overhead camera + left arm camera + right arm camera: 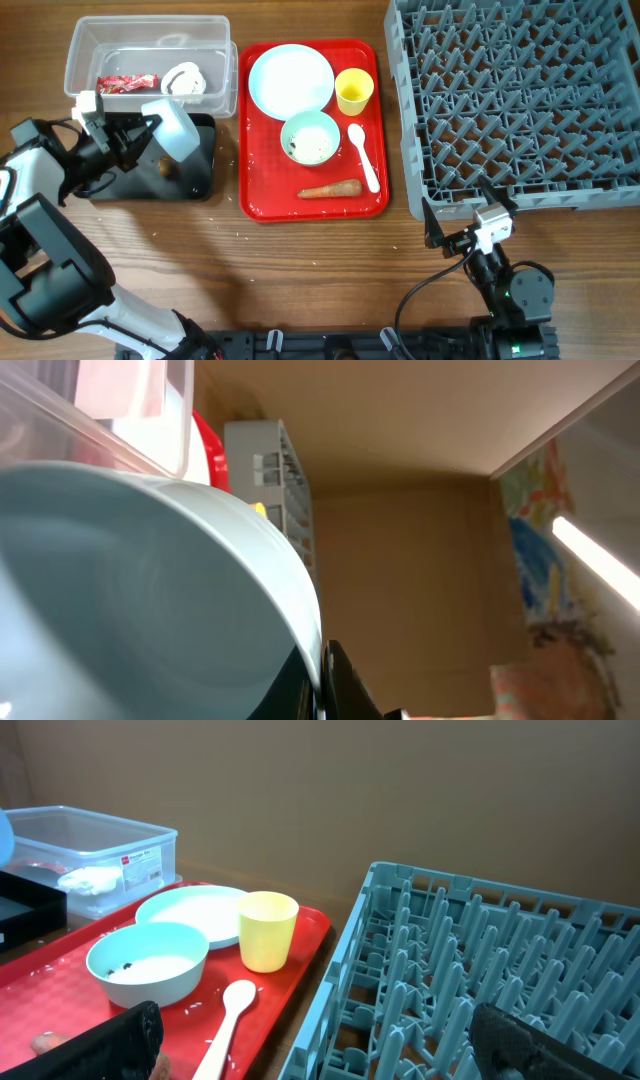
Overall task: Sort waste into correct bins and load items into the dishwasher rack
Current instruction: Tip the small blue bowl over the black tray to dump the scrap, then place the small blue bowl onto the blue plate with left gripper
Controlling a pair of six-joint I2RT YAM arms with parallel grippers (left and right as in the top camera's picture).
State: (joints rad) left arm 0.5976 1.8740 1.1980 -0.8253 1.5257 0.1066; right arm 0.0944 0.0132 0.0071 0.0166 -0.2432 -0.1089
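The blue bowl [172, 128] hangs tipped on its side over the black bin [200, 172], just left of the tray [265, 190]. The left end effector [148, 128] is clamped on its rim. In the left wrist view the bowl's wall fills the left half of the frame, with two dark fingers at its rim. A brown scrap [167, 168] lies in the bin under the bowl.

We judge the step in hand to be emptying this bowl into the bin. It looks close to done, though we cannot see the bowl's inside clearly.

Behind the bin, also left of the tray, the clear tub [100, 35] holds the wrapper [127, 83] and the tissue [184, 80]. On the tray:
- the plate [291, 80] and cup [353, 90] sit at the back;
- the green bowl [310, 137], with dark specks in it, sits in the middle;
- the spoon [364, 155] lies to the right;
- the carrot [330, 188] lies at the front.

The rack [520, 100] stands right of the tray with no dishes in it yet. The right end effector [315, 1018] waits over the desk [320, 270], front-right of the tray, with its fingers apart and nothing between them.

Next, we think the bowl must be righted, carried across the tray and set between the rack's pegs. That is a long reach for the left arm, so clearing the cup and plate on the way matters. The carrot also needs binning.
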